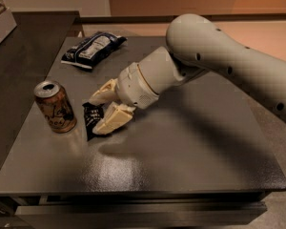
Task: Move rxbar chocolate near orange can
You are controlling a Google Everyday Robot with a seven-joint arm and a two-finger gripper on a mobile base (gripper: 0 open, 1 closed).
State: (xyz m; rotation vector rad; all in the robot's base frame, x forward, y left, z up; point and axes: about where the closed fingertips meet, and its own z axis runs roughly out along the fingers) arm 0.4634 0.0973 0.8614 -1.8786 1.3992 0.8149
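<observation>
The rxbar chocolate (91, 122), a small black wrapper with white print, lies on the dark table (181, 156) just right of the orange can (55, 107). The can stands upright near the table's left edge, a small gap from the bar. My gripper (93, 117) reaches in from the right, low over the table. Its two cream fingers (112, 120) are spread, one above the bar and one at its right edge. The lower finger lies over the bar's right edge.
A dark blue-and-white chip bag (92, 48) lies at the table's far left corner. A lower dark surface (19, 66) runs along the left side. My white arm (229, 61) crosses above the table's right half.
</observation>
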